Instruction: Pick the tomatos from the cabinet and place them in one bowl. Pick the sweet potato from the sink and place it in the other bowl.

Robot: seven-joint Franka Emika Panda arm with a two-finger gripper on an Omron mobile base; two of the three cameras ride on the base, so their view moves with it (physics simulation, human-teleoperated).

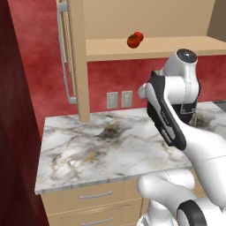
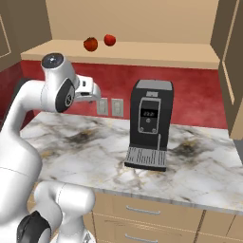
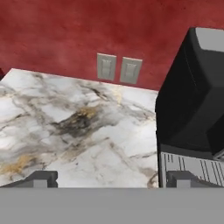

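Note:
Two tomatos [image 1: 132,41] lie close together on the bottom shelf of the open cabinet [image 1: 154,47], above the counter. From the right they sit side by side, one tomato [image 2: 90,44] left of the other [image 2: 109,40], on the cabinet [image 2: 123,53] shelf. My gripper [image 3: 113,179] is open with nothing between its widely spread fingertips [image 3: 43,177]. It hangs over the marble counter, well below the tomatos, and faces the red wall. The bowls, the sink and the sweet potato are out of view.
A black coffee machine [image 2: 149,126] stands on the marble counter [image 1: 97,145], close to the right of my hand [image 3: 192,100]. Two wall sockets [image 3: 118,68] are on the red wall. The cabinet door with its long silver handle [image 1: 65,57] stands open at the left. Drawers [image 1: 95,195] are below.

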